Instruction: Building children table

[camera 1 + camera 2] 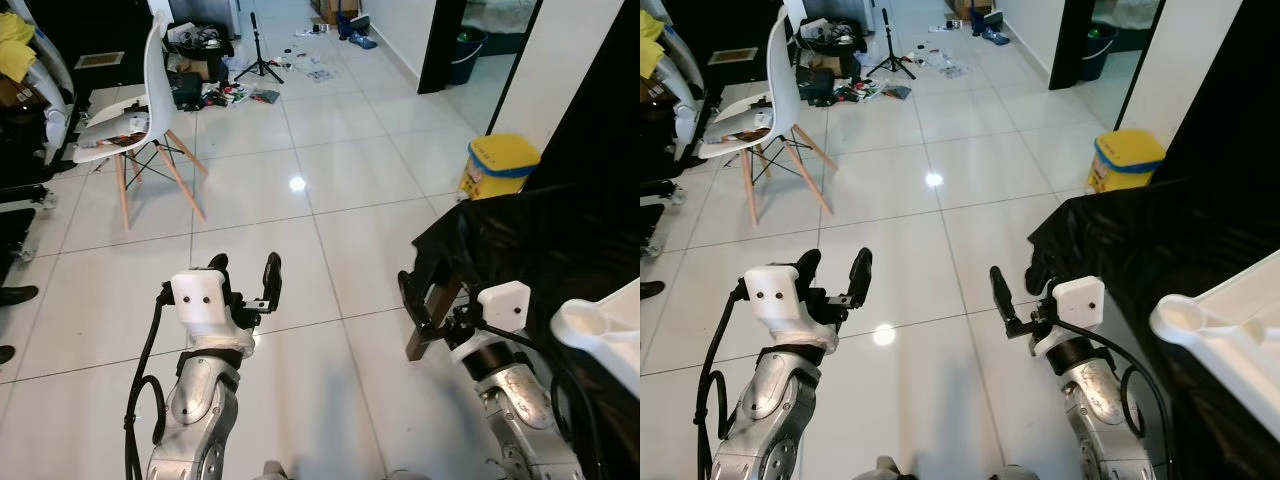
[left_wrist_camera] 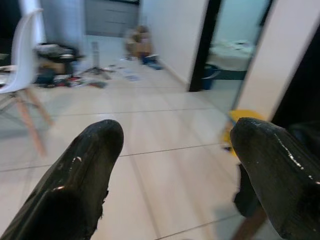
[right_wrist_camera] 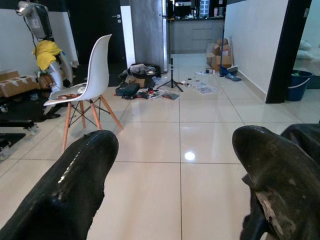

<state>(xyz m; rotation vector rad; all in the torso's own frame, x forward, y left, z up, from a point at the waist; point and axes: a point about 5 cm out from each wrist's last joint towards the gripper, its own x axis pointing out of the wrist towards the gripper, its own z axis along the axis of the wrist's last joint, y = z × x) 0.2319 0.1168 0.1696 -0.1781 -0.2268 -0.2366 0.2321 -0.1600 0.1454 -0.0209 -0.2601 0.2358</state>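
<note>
the robot stands on a pale tiled floor (image 1: 330,180) with both arms raised in front of it. the left gripper (image 1: 245,278) hangs over bare tiles on the near left, its two black fingers spread apart with nothing between them. the right gripper (image 1: 1015,295) is on the near right, just beside the edge of a black sheet (image 1: 1160,250); its fingers are also spread wide and hold nothing.

the black sheet covers something low on the right, and a wooden leg (image 1: 432,318) shows under its edge, close to the right gripper. a white plastic part (image 1: 1225,325) lies on top of the sheet at the near right. what it is exactly cannot be told.

a yellow tub with a blue band (image 1: 498,165) stands on the floor beyond the sheet. on the far left is a white chair (image 1: 135,125) with wooden legs, and farther back a small tripod (image 1: 258,55) stands among scattered clutter.
</note>
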